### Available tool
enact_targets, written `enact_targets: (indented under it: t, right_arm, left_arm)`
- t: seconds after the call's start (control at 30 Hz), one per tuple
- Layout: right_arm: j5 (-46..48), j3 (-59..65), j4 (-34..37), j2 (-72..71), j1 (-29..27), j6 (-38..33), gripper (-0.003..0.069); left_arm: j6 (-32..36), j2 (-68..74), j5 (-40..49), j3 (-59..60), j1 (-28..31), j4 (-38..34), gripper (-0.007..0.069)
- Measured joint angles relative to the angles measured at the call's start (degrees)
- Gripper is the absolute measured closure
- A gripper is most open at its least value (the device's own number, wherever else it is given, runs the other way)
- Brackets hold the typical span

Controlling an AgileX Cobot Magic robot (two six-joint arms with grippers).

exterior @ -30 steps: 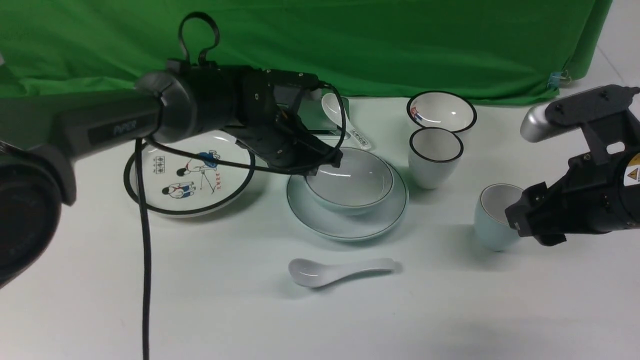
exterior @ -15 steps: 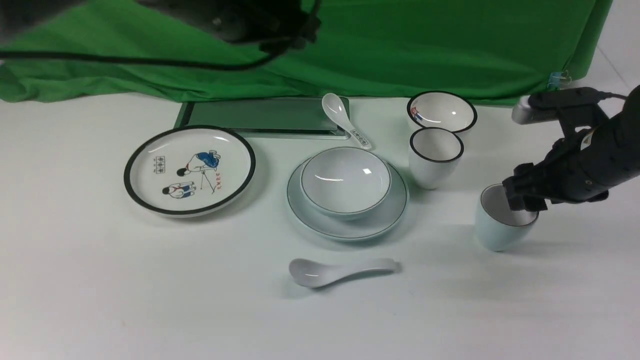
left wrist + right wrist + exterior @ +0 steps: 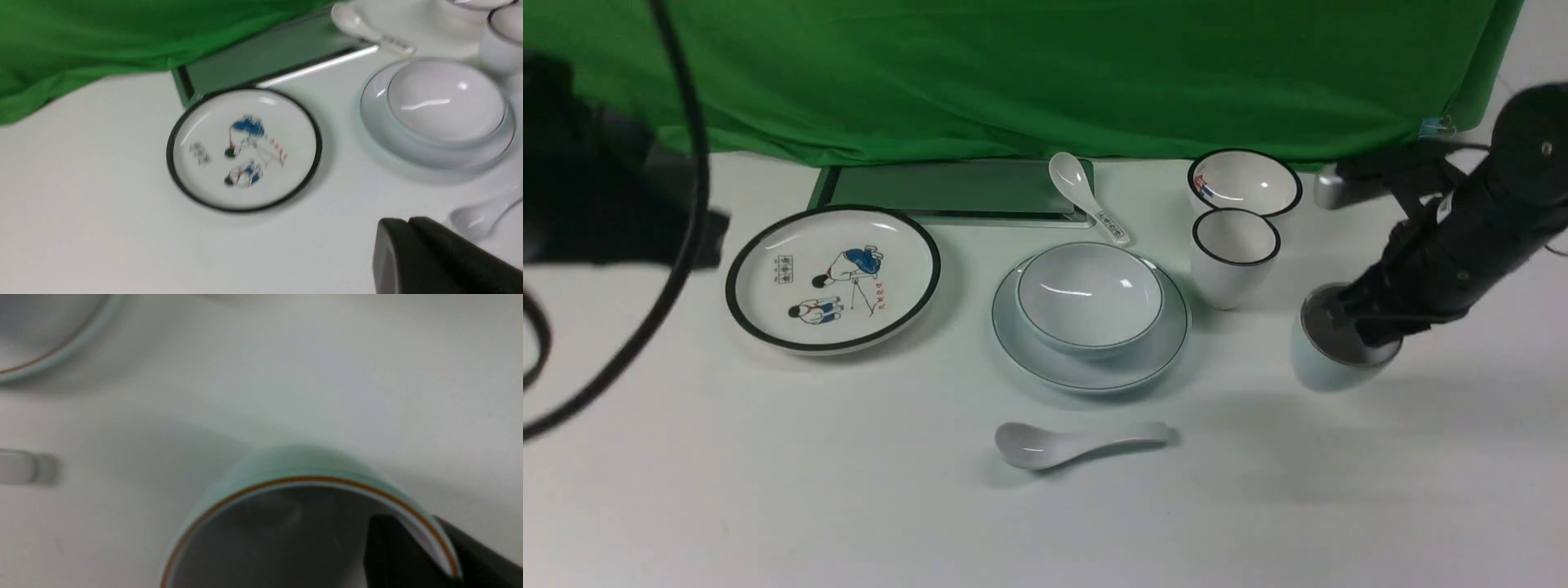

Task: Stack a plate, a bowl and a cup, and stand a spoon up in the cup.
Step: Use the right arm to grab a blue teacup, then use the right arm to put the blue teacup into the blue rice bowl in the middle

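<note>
Right gripper (image 3: 1364, 327) pinches the cup (image 3: 1319, 367) by its rim, one jaw inside; left gripper (image 3: 406, 228) is clenched empty; bowl (image 3: 1090, 298) sits on plate (image 3: 1094, 380).

Nothing legible — marks on the cartoon plate (image 3: 907, 269) and printed spoon (image 3: 1078, 192) blur.
</note>
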Motion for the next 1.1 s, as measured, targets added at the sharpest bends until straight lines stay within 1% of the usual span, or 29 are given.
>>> enact_targets:
  t: [0.07, 0.13, 0.23, 0.37, 0.53, 0.63, 0.93, 1.1]
  right_arm:
    - [1.8, -3.8, -0.1, 0.3, 2.9, -0.2, 0.0580]
    - [3.2, -9.8, 0.0, 1.6, 7.3, -0.2, 0.0580]
    - [4.3, -18.4, 0.3, 5.8, 12.1, -0.2, 0.0580]
    - [7.5, -29.8, 0.5, 13.8, 15.3, -0.2, 0.0580]
    - [14.2, -42.1, 0.1, 23.8, 15.7, 0.4, 0.0580]
    - [16.2, -45.7, -1.1, 28.0, 15.7, 0.6, 0.0580]
    - [15.6, -46.7, -1.5, 31.6, 15.7, 1.1, 0.0580]
    - [15.2, -46.8, -1.6, 32.7, 15.7, 1.9, 0.0580]
  left_arm:
    - [-0.5, -2.7, 0.2, 4.5, 0.0, 0.4, 0.0661]
    - [-0.8, -4.6, 0.4, 10.2, 0.0, 0.4, 0.0661]
    - [-0.8, -5.2, 0.6, 16.1, 0.0, 0.4, 0.0661]
    - [-0.8, -5.1, 0.3, 20.9, 0.0, 0.3, 0.0661]
    - [-0.8, -5.1, -1.9, 21.5, 0.0, -0.9, 0.0661]
    - [-0.8, -5.1, -2.8, 21.5, 0.0, -1.1, 0.0661]
    - [-0.8, -5.1, -6.5, 21.5, 0.0, -2.2, 0.0661]
    - [-0.8, -5.1, -6.7, 21.5, 0.0, -2.6, 0.0661]
